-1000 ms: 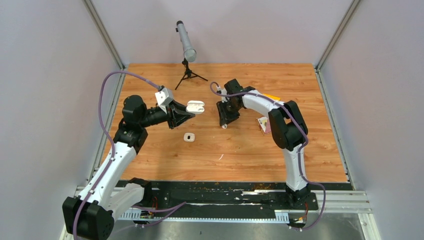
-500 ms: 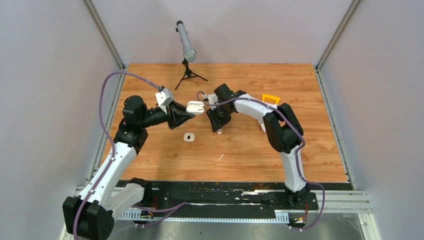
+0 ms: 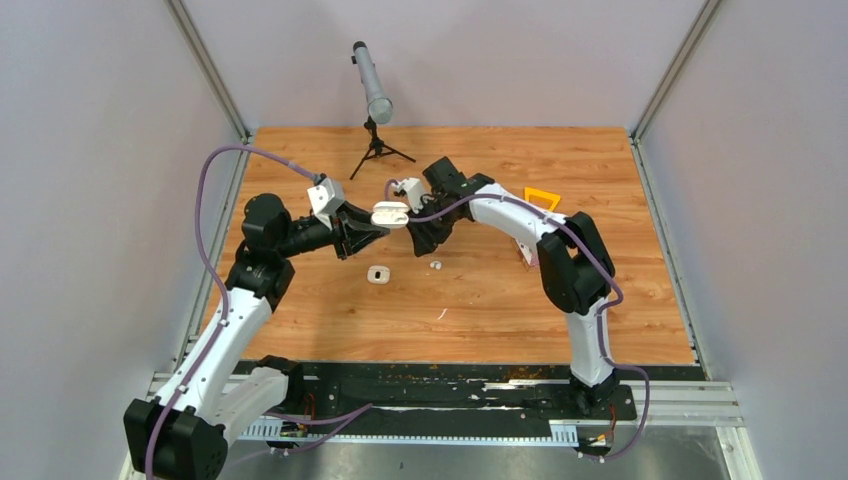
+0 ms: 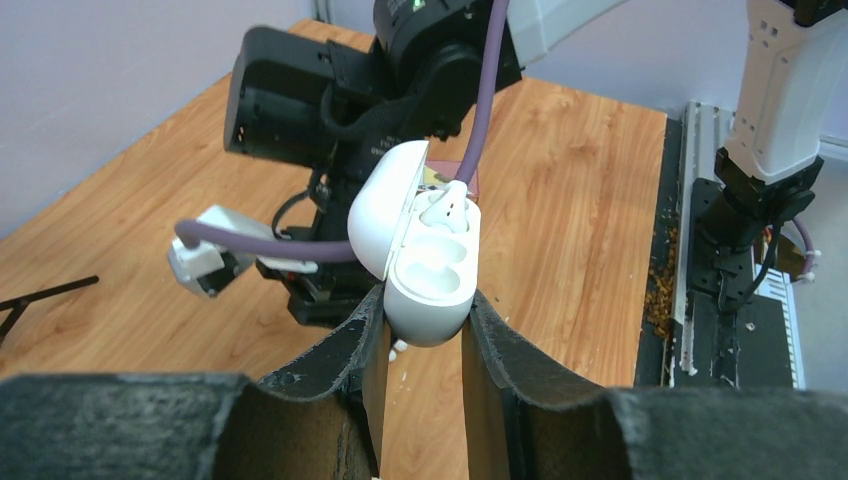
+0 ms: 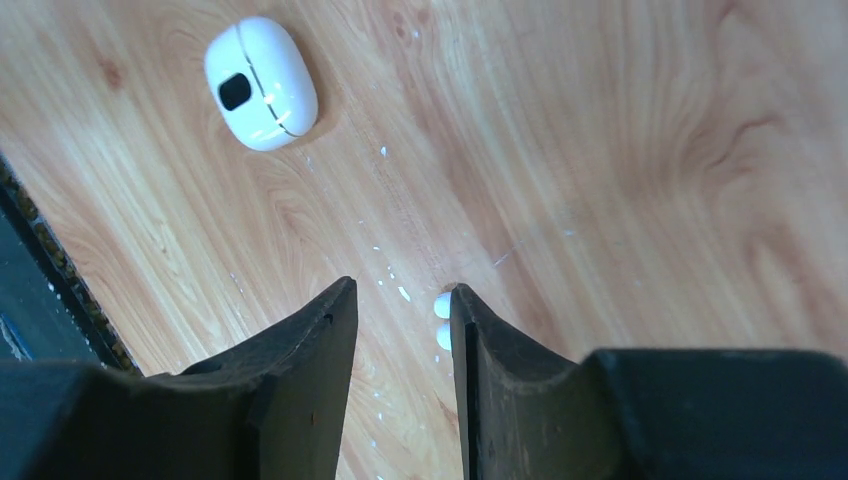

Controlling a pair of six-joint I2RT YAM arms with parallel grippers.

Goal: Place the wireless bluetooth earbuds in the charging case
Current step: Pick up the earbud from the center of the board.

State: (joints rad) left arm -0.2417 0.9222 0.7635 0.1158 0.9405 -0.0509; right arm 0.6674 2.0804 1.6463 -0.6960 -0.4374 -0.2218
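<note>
My left gripper is shut on the base of an open white charging case, held above the table with its lid up. One earbud sits in the case's far socket; the near socket is bare. In the top view the case hangs between the two arms. My right gripper is just right of it, open and pointing down with nothing between its fingers. Another earbud lies on the wood below, and in the right wrist view this earbud peeks out beside the right finger.
A second, closed white case lies on the table below the held one, and it shows as a closed case in the right wrist view. A tripod with a grey tube stands at the back. An orange triangle lies right.
My right arm has swung left and up until its gripper is next to the held case. The earbud seen at its tips earlier now lies apart on the wood. The left arm barely moved.
</note>
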